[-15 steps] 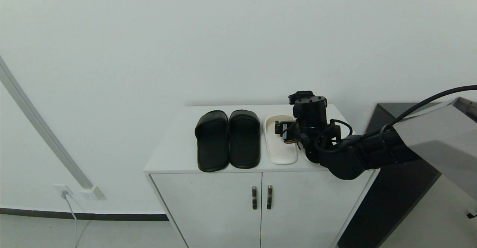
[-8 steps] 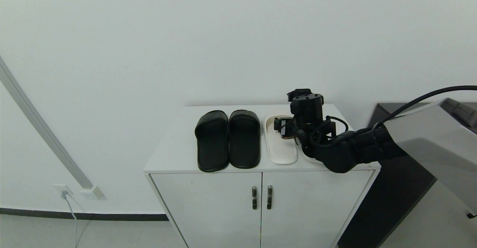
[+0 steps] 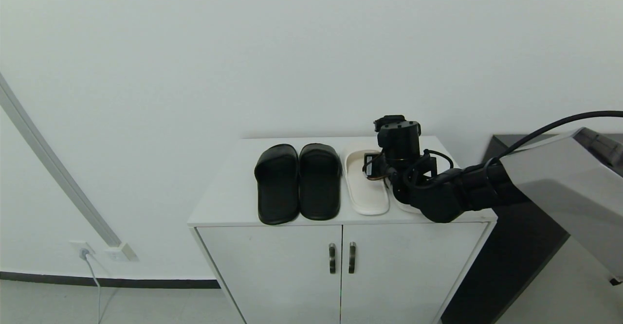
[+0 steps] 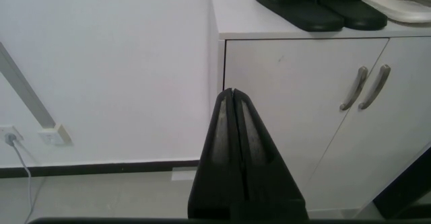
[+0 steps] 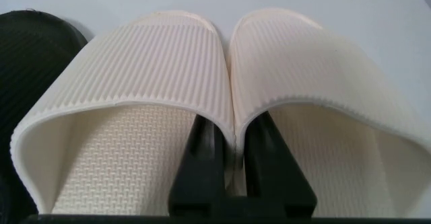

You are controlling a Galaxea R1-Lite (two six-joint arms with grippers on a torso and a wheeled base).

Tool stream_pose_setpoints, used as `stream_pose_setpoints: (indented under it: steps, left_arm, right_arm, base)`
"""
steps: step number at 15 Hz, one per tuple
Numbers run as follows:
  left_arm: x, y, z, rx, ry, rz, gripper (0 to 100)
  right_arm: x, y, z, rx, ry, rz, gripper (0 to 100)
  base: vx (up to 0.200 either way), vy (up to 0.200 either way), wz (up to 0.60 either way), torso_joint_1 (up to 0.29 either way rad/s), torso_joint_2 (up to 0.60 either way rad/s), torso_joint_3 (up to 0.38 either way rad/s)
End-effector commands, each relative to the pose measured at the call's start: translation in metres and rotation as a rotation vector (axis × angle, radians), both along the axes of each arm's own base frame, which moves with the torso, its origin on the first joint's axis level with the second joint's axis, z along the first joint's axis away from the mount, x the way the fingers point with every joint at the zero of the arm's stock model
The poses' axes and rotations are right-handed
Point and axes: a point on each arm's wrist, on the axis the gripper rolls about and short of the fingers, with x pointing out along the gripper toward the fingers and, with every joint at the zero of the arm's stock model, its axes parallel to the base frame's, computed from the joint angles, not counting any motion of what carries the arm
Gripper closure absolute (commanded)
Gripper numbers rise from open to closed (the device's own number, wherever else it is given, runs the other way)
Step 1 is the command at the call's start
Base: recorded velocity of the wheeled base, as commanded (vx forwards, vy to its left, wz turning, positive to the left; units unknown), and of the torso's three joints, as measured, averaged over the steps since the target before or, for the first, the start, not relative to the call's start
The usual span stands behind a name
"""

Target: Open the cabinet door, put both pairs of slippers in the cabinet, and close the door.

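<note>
Status: basically at zero. The white two-door cabinet (image 3: 272, 275) has both doors shut and the grey bar handles (image 3: 332, 258) untouched. Both pairs sit on its top: the pair of black rubber slide slippers (image 3: 277, 188) on the left, the pair of cream ribbed foam slippers (image 3: 365, 192) just beside them. Nothing is inside, so by my read opening, two placements and closing are all left. Odd order: the right gripper (image 3: 375, 168) is at the cream pair while the doors are closed, so I'd guess the door needs the other arm or a put-down first. The head view gives the layout, but the right arm covers the second cream slipper and the fingers. The right wrist view fills that in: the cream slippers lie side by side, touching, with one finger pushed under each strap and the two inner strap walls pinched between them. The right gripper (image 5: 233, 140) looks clamped on the pair; I can't tell if it's lifted off the top. The left wrist view adds the left gripper (image 4: 232, 96): fingers pressed together, holding nothing, low off the cabinet's front left corner, well apart from the handles. There's a wall socket (image 4: 8, 135) near the floor.
</note>
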Motion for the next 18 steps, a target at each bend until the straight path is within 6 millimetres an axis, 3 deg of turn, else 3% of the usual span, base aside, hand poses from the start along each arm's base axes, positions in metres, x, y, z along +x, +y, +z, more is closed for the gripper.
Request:
stream_pose_setpoints:
  steps: [1,6,12,14,18]
  left_arm:
    - [0.0,0.0,0.0,-0.001,0.001,0.0,100]
    - [0.0,0.0,0.0,-0.001,-0.001,0.0,100]
    - [0.0,0.0,0.0,-0.004,-0.001,0.003,100]
    - [0.0,0.0,0.0,-0.002,0.001,0.002,100]
    - [0.0,0.0,0.0,0.002,-0.001,0.002,100]
  right_arm:
    - [-0.005,-0.002,0.008,0.007,-0.011,0.002,100]
    - [-0.019,-0.009,0.023,0.017,-0.027,0.01,100]
    - [-0.064,-0.009,0.045,0.029,-0.027,0.112,100]
    - [-0.099,-0.016,0.05,0.022,0.002,0.235,100]
    - [-0.161,-0.048,0.056,0.013,0.042,0.52,100]
  base:
    - [0.0,0.0,0.0,0.0,0.0,0.0]
    - [0.0,0.0,0.0,0.0,0.0,0.0]
    - [0.0,0.0,0.0,0.0,0.0,0.0]
    - [0.0,0.0,0.0,0.0,0.0,0.0]
    - [0.0,0.0,0.0,0.0,0.0,0.0]
